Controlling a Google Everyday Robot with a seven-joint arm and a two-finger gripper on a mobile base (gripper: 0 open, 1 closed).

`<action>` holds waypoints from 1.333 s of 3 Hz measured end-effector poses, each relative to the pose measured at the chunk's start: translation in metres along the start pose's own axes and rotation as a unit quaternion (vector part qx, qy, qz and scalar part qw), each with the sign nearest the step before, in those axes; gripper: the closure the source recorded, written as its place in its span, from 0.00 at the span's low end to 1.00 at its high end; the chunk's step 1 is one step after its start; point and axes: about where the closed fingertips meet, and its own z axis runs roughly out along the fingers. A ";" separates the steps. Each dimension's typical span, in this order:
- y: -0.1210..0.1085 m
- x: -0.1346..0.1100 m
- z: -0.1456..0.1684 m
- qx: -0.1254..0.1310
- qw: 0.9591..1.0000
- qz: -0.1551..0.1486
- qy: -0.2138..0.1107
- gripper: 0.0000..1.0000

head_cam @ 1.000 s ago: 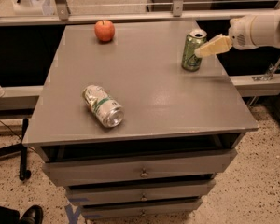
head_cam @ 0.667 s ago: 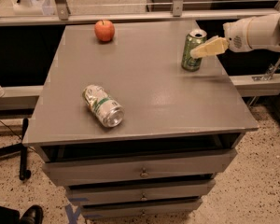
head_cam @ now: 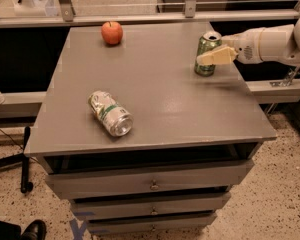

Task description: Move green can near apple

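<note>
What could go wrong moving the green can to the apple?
The green can stands upright near the table's right edge with the gripper at its side; a poor hold could tip it or knock it off. The round apple sits near the far edge, so a bump might roll it off.

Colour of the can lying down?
The lying can is silver-white with a green band, best in the camera view. The gripper is at the green can.

a grey drawer cabinet (head_cam: pixel 190 176) on speckled floor (head_cam: pixel 285 189), a metal rail (head_cam: pixel 150 18) behind.
</note>
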 end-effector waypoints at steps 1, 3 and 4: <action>0.009 -0.005 0.003 -0.015 1.000 -0.003 -0.014 0.45; 0.008 -0.061 0.006 -0.019 0.997 -0.039 -0.058 0.92; 0.008 -0.065 0.007 -0.018 0.997 -0.040 -0.061 1.00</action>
